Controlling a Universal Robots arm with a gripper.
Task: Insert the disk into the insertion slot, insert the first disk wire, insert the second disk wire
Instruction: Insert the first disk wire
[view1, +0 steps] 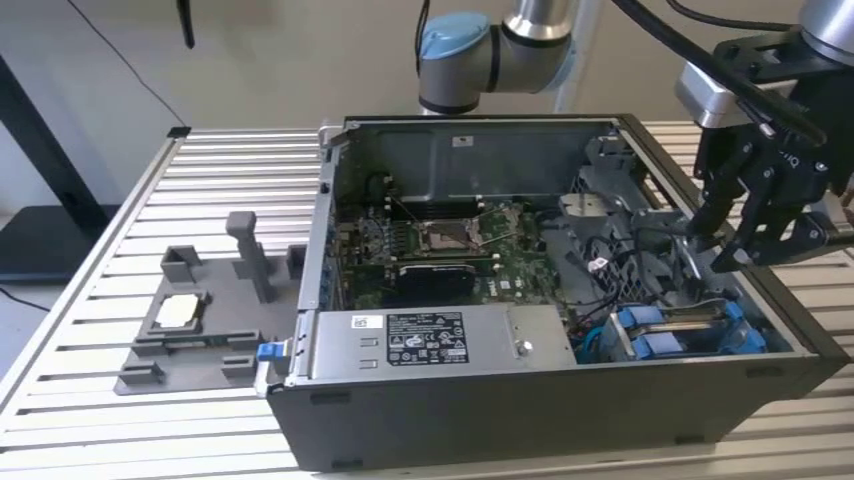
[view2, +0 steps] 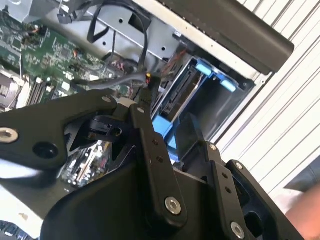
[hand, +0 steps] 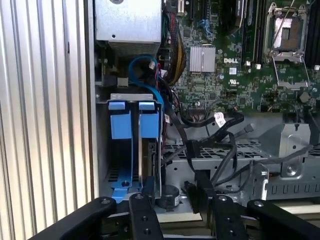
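Observation:
The disk (hand: 150, 161) stands on edge in the insertion slot (hand: 131, 96), a grey cage with blue clips in the corner of the open computer case. In the exterior view the slot (view1: 683, 330) is at the case's front right, with my gripper (view1: 727, 240) hanging just above and behind it. The gripper (hand: 172, 192) is open, and the slot and case floor show between its fingers. A black wire connector (view2: 148, 83) with dark cables sits close to one fingertip (view2: 139, 114), next to the disk (view2: 181, 94). I cannot tell whether it touches.
The case stands on a slatted metal table (view1: 94, 400). On the exterior view's left is a grey fixture tray (view1: 200, 330) with upright posts and a small silver chip (view1: 178, 312). Inside the case are the motherboard (view1: 441, 240), a power supply (view1: 427, 340) and loose cables (hand: 220, 125).

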